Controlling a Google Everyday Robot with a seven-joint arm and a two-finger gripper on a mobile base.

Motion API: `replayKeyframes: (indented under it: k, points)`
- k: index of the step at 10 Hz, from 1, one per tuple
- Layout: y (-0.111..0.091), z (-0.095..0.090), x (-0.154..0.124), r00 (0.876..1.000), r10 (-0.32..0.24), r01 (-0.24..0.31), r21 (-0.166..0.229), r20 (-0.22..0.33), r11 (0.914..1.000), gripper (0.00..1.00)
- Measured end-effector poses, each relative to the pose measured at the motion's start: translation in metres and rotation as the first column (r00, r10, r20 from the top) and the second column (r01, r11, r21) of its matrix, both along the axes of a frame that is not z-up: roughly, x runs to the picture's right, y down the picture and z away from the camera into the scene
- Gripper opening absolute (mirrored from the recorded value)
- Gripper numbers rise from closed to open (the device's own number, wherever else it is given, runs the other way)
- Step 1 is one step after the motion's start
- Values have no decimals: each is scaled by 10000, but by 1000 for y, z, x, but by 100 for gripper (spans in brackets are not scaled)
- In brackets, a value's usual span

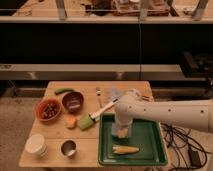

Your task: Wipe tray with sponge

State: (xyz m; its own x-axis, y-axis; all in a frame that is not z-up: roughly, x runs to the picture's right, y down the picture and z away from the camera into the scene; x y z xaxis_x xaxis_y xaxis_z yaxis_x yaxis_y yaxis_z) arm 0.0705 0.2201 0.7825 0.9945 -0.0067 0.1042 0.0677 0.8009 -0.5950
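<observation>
The dark green tray lies on the right front part of the wooden table. My gripper reaches down from the right into the tray's left half. It is shut on the small yellow and blue sponge and presses it onto the tray floor. A yellow corn-like piece lies in the tray just in front of the sponge.
A brush with a pale green head and white handle lies left of the tray. Further left are an orange piece, a red bowl, a dark bowl, a white cup and a metal cup. A pale blue cloth lies behind.
</observation>
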Motion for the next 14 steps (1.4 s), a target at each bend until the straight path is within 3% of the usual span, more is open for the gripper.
replayKeyframes:
  k: [2, 4, 8, 10, 14]
  points:
    - [10, 2, -2, 10000, -34, 35, -64, 16, 10000, 31]
    - [12, -7, 17, 9999, 15, -15, -30, -101, 10000, 31]
    - [12, -22, 96, 9963, 493, -494, 10, -708, 9988, 31]
    - [1, -21, 129, 9873, 1012, -1000, 160, -1226, 9949, 31]
    - [-23, -14, 131, 9850, 1193, -1146, 443, -1250, 9924, 31]
